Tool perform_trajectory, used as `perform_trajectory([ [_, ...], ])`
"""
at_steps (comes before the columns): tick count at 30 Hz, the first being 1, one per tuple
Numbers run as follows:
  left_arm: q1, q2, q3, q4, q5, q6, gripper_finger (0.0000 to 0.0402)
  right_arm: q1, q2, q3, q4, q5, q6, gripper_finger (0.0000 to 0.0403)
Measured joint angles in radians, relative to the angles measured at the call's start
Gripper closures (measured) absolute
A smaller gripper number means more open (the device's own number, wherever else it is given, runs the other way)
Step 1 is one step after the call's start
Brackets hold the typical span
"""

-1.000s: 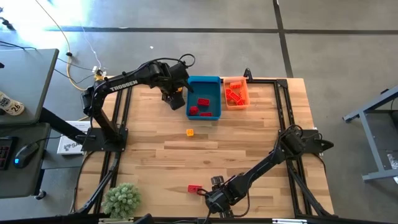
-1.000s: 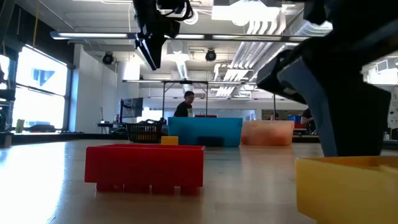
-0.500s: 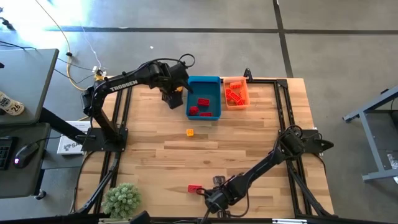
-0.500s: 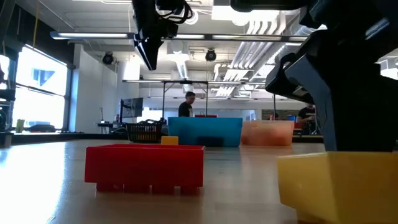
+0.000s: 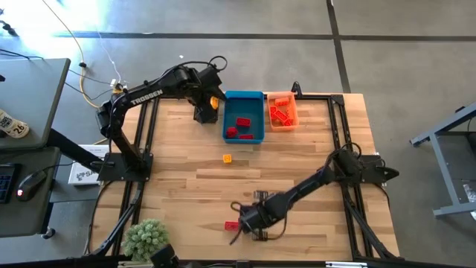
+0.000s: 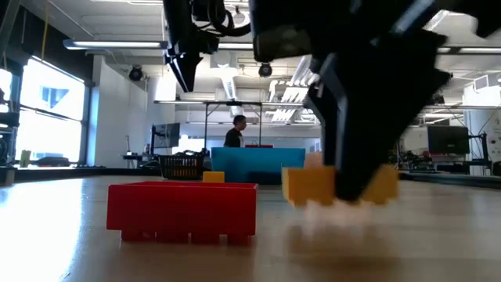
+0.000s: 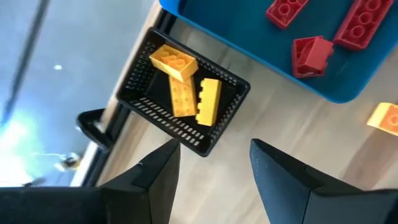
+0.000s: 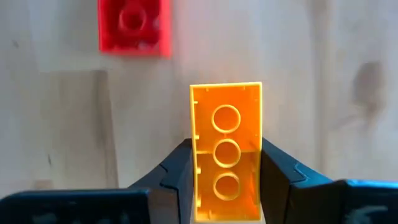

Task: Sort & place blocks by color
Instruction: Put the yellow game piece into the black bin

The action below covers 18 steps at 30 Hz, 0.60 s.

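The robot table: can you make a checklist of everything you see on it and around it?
Surface: wooden table.
Job's things: red blocks in blue bin; blocks in orange bin; yellow blocks in black bin; loose yellow block mid-table; loose red block near front edge.
Clutter: plant at front left corner.
Grippers: right gripper shut on orange-yellow block, near the red block; left gripper open, above the black bin.
Cables: yellow and white cables on the floor, far left.
Surroundings: desk with mouse left; person far behind.
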Motion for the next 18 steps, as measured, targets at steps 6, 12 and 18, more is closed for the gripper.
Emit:
perform_trajectory([
  [6,0.051,0.000,0.000,0.000,0.128,0.056,0.0218,-0.097,-0.044,0.000,-0.041,0.027,-0.082,0.0297],
  [12,0.099,0.000,0.000,0.004,0.229,0.107,0.0218,-0.191,-0.089,0.002,-0.049,0.042,-0.182,0.0297],
  [18,0.144,0.000,0.000,0.006,0.358,0.193,0.0218,-0.278,-0.152,0.003,-0.063,0.059,-0.313,0.0297],
])
